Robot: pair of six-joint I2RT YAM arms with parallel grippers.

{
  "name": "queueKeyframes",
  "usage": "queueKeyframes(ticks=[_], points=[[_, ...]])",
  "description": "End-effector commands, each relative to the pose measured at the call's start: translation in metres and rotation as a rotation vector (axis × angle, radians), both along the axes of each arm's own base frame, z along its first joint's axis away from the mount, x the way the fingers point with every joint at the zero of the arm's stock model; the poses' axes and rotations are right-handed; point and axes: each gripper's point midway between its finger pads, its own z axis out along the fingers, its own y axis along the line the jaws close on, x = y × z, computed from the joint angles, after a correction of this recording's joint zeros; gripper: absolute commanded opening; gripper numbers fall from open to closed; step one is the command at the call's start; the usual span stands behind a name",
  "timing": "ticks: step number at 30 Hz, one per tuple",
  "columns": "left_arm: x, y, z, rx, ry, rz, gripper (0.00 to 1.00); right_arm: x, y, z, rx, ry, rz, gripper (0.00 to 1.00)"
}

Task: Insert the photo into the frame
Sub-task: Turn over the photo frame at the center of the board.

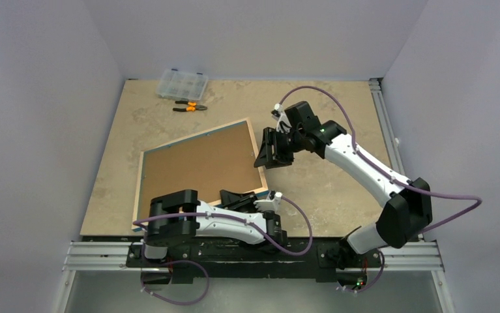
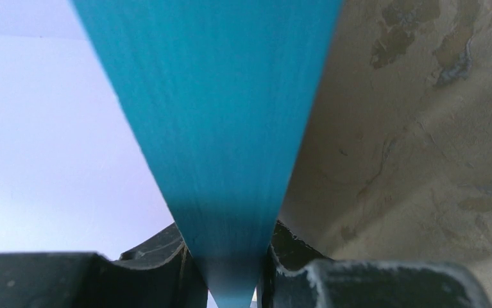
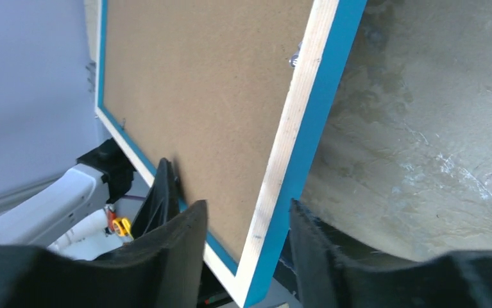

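Note:
The frame [image 1: 139, 189] lies tilted on the table, wood back up, with a brown backing board [image 1: 198, 163] filling it. My left gripper [image 1: 234, 197] holds its near edge. In the left wrist view the blue edge of the frame [image 2: 217, 128] runs between the jaws of the left gripper [image 2: 230, 269], and both fingers press on it. My right gripper [image 1: 270, 156] is at the frame's right corner. In the right wrist view that corner of the frame [image 3: 301, 147] sits inside the open right gripper [image 3: 249, 244], with a gap on each side. The photo is out of view.
A clear plastic parts box [image 1: 182, 83] and orange-handled pliers [image 1: 190, 106] lie at the back of the table. A metal rail [image 1: 382, 124] runs along the right edge. White walls close in the back and both sides.

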Motion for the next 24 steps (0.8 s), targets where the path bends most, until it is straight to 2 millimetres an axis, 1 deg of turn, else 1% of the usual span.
queueKeyframes(ticks=[1,4,5,8,12,15,17,19,21,23,24], points=[[0.003,-0.016,0.017,-0.238,-0.029,-0.002,0.00,0.013,-0.001,0.045,0.127,-0.127,-0.013,0.55],[0.000,-0.019,0.019,-0.279,0.022,-0.024,0.00,0.024,-0.009,0.077,0.181,-0.255,-0.040,0.70],[-0.001,-0.020,0.018,-0.290,0.045,-0.035,0.00,0.027,-0.012,0.089,0.195,-0.303,-0.040,0.72],[-0.006,-0.027,0.019,-0.362,0.119,-0.075,0.00,0.033,-0.022,0.118,0.201,-0.443,-0.041,0.75],[-0.013,-0.029,0.026,-0.451,0.198,-0.104,0.00,0.034,-0.033,0.154,0.203,-0.658,-0.003,0.75],[-0.018,-0.026,0.034,-0.496,0.241,-0.118,0.00,0.028,-0.042,0.180,0.221,-0.894,0.049,0.74],[-0.023,-0.023,0.039,-0.529,0.275,-0.127,0.00,0.020,-0.048,0.206,0.252,-1.092,0.069,0.74],[-0.029,-0.022,0.043,-0.582,0.324,-0.149,0.00,0.012,-0.055,0.221,0.266,-1.252,0.080,0.72],[-0.035,-0.022,0.046,-0.645,0.367,-0.179,0.00,0.003,-0.061,0.231,0.272,-1.403,0.093,0.71],[-0.040,-0.020,0.052,-0.707,0.404,-0.209,0.00,-0.006,-0.064,0.234,0.269,-1.519,0.130,0.72],[-0.043,-0.019,0.053,-0.734,0.424,-0.222,0.00,-0.014,-0.061,0.233,0.257,-1.603,0.211,0.72]])
